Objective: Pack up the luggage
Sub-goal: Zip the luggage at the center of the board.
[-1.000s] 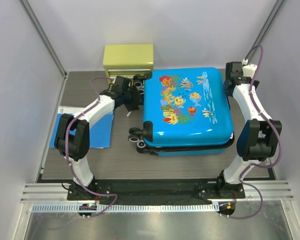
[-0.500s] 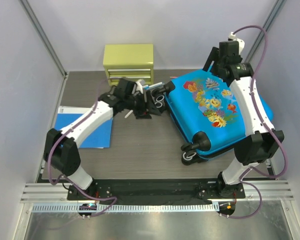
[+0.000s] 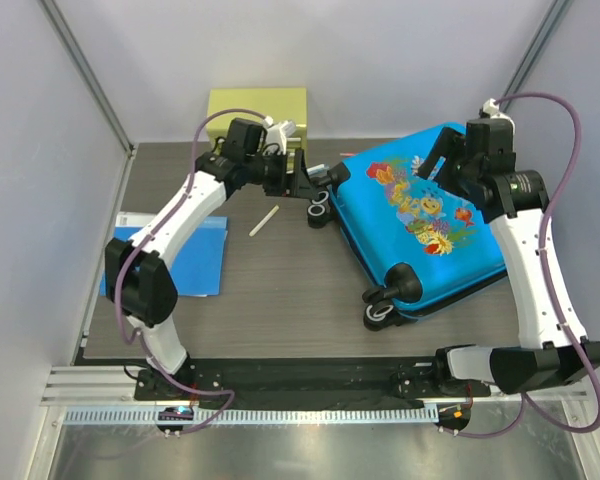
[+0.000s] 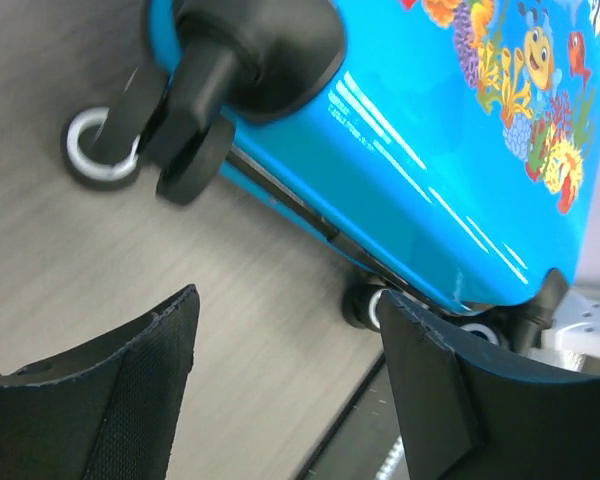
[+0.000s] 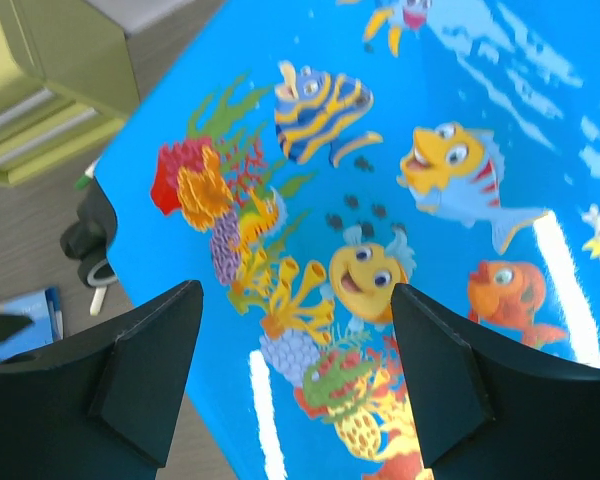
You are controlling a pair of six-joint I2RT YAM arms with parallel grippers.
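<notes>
Luggage [image 3: 430, 225] lies shut, skewed on counter [image 3: 280, 300]. L end effector [image 4: 288, 305] released, empty, nr a wheel [image 4: 100, 150]; R end effector [image 5: 295, 292] released too, over the fish print [image 5: 440, 160].

A dark grey-brown wood-grain table [image 3: 280, 300] fills the middle of a small booth closed in by plain white walls: a back wall [image 3: 330, 50], a left wall [image 3: 30, 200] and a right wall [image 3: 592, 150]. Slim metal posts [image 3: 85, 75] run up the two far corners. A yellow-green drawer box [image 3: 270, 100] stands at the table's far edge against the back wall. A silver aluminium rail [image 3: 80, 385] runs along the table's near edge, with a brushed-metal surface [image 3: 310, 455] below it. The light is even and soft, leaving only faint shadows.
</notes>
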